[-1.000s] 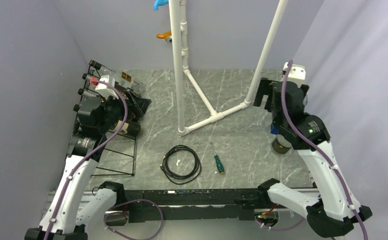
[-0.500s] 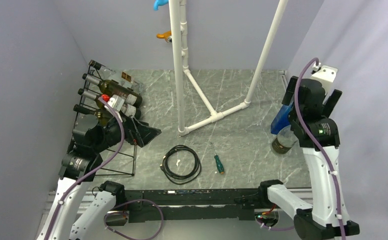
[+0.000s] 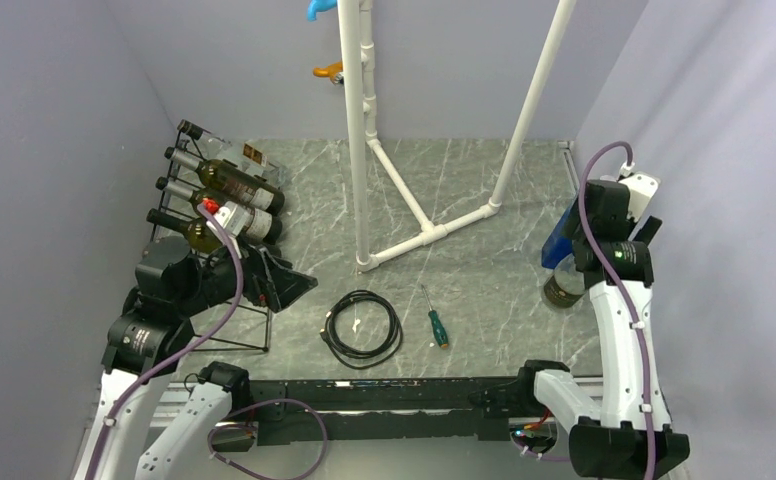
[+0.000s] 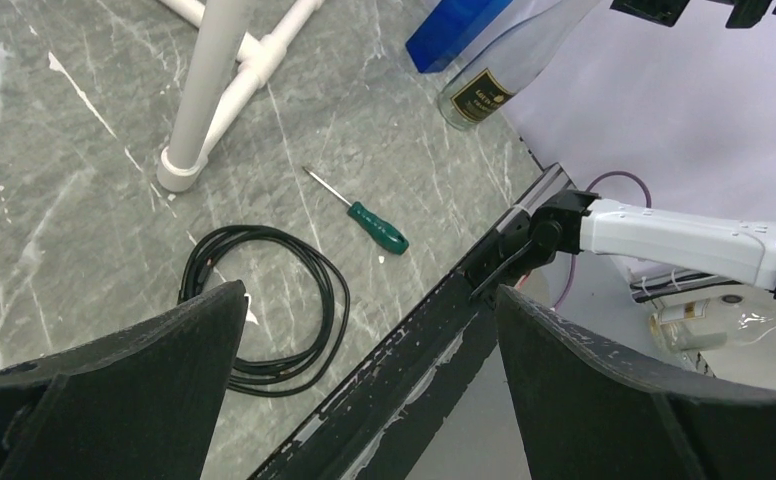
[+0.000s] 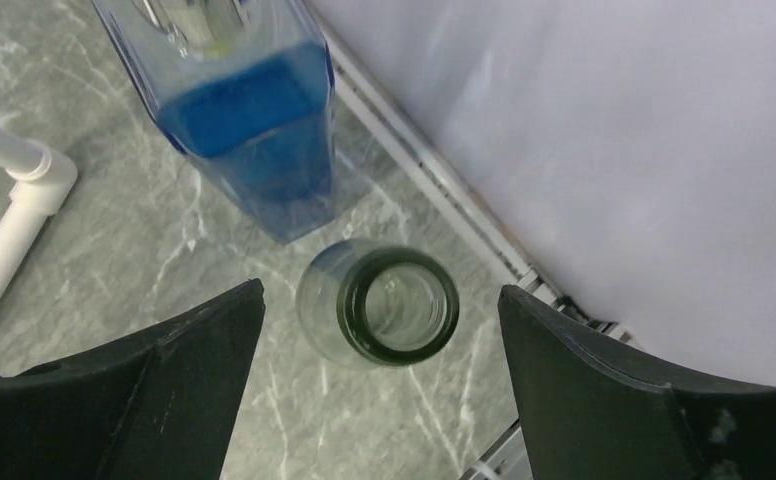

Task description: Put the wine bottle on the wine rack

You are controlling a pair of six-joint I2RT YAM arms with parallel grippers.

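A clear-green wine bottle [image 3: 565, 286] stands upright at the right edge of the table, next to a blue square bottle [image 3: 564, 236]. In the right wrist view I look straight down on the wine bottle's open mouth [image 5: 396, 305]. My right gripper [image 5: 382, 335] is open above it, one finger on each side, neither touching the glass. The black wire wine rack [image 3: 268, 320] stands at the far left with several bottles [image 3: 236, 182] lying on its tiers. My left gripper [image 3: 292, 281] hangs open and empty just right of the rack, and its view [image 4: 369, 330] faces across the table.
A white pipe frame [image 3: 360, 150] rises from the middle of the table. A coiled black cable [image 3: 363, 324] and a green-handled screwdriver [image 3: 435, 322] lie in front of it. Grey walls close in on the left, the back and the right.
My left arm has drawn back from the rack toward the near side, uncovering the bottles there. My right arm has swung right and is coming down over the upright wine bottle.
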